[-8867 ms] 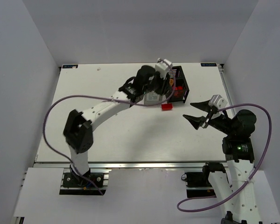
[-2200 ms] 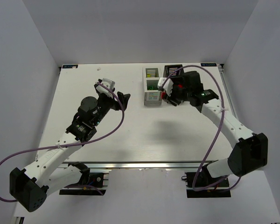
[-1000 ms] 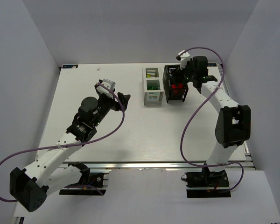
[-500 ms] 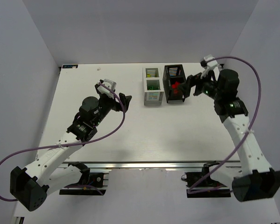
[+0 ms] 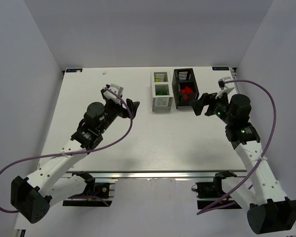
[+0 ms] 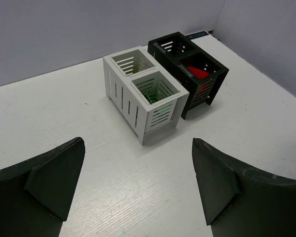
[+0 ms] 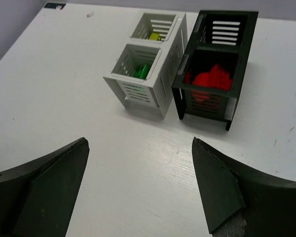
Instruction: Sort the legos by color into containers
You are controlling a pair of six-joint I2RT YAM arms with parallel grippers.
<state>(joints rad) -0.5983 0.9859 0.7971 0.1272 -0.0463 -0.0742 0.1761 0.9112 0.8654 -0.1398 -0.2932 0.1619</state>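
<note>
While both arms hang above the table (image 5: 153, 143), L gripper (image 5: 128, 105) sits left of centre in top view, fingers spread wide, nothing btwn them; R gripper (image 5: 203, 102) right of centre, likewise wide apart & empty. White box (image 5: 161, 100) & black box (image 5: 177, 93) stand just beside each other, upper centre. Green legos (image 7: 140, 71) in white box's lower compartment, yellow lego (image 7: 154, 36) in the upper; red legos (image 7: 210, 79) in black box's lower compartment.

The right tool (image 5: 201, 104) has drawn back from the black box (image 5: 175, 85), toward its base.
</note>
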